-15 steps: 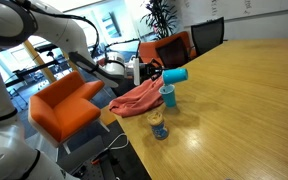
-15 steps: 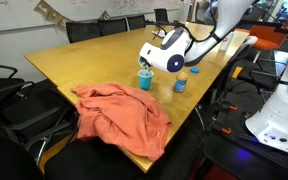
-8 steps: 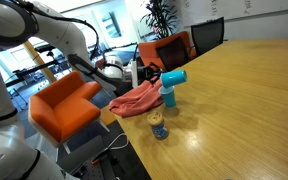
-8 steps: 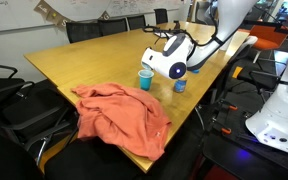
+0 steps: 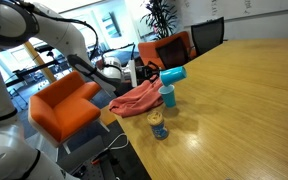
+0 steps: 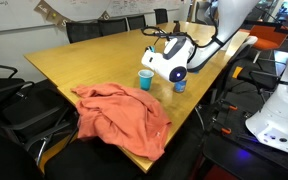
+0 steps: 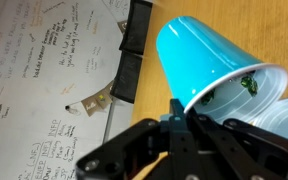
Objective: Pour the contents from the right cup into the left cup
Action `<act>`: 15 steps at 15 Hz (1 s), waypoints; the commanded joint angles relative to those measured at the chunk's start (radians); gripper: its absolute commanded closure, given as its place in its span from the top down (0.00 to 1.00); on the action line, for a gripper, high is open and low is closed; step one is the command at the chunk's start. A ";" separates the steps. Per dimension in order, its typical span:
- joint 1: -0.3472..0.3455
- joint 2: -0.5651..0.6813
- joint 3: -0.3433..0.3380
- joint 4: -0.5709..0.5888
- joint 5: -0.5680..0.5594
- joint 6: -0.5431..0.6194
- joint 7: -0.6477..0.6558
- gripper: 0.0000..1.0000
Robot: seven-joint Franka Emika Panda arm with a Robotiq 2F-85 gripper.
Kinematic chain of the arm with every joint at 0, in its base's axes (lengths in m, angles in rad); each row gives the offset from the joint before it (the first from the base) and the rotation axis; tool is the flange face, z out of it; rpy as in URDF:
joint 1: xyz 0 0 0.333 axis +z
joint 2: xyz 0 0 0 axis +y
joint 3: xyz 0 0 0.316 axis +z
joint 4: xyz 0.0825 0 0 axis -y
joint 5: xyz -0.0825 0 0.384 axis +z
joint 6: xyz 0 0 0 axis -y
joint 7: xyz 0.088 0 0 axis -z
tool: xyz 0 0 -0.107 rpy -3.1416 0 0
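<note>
Wrist view has the gripper clamped on the right cup, which is tipped on its side with its mouth over the rim of the left cup. In both exterior views the left cup stands near the edge of the wooden table, with an orange cloth and a blue can close by. A scribbled whiteboard and black chairs line the far side.

It's an office mtg room. A big wood table fills the middle, w/ black desk chairs pushed in at the far side. Orange soft chairs sit nearby & a tall green plant stands at the back. A whiteboard full of writing hangs on the wall.
</note>
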 commanded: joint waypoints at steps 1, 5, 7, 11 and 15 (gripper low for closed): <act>0.007 -0.006 0.012 -0.013 -0.031 -0.066 -0.054 0.01; 0.012 0.009 0.014 -0.012 -0.053 -0.114 -0.112 0.01; 0.012 0.014 0.014 -0.012 -0.066 -0.128 -0.131 0.01; 0.009 0.013 0.013 -0.016 -0.086 -0.142 -0.155 0.01; 0.007 0.011 0.014 -0.019 -0.095 -0.141 -0.172 0.01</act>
